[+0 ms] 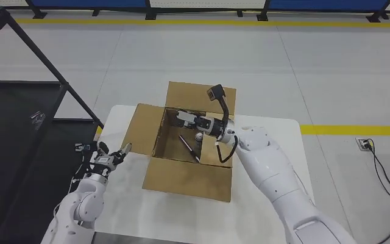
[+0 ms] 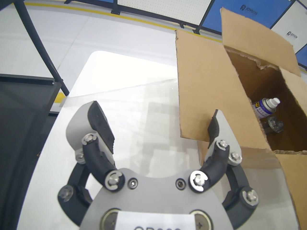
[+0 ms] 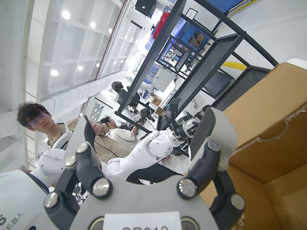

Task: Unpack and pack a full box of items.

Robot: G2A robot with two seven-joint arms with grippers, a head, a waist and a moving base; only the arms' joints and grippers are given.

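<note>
Patience mattered on the left: my left gripper hung over the white bench with its fingers apart and empty, just beside the outer flap of the cardboard box, and I judged it best kept clear of that flap. Inside the box a spray can seemed to stand upright, with a dark slender tool lying on the floor near it. My right gripper hung above the box near its far-left corner, fingers apart around nothing, facing sideways over the wall. To lift the can cleanly, I reckoned it should turn toward the can, straddle the body below the cap, and close squarely before rising.
</note>
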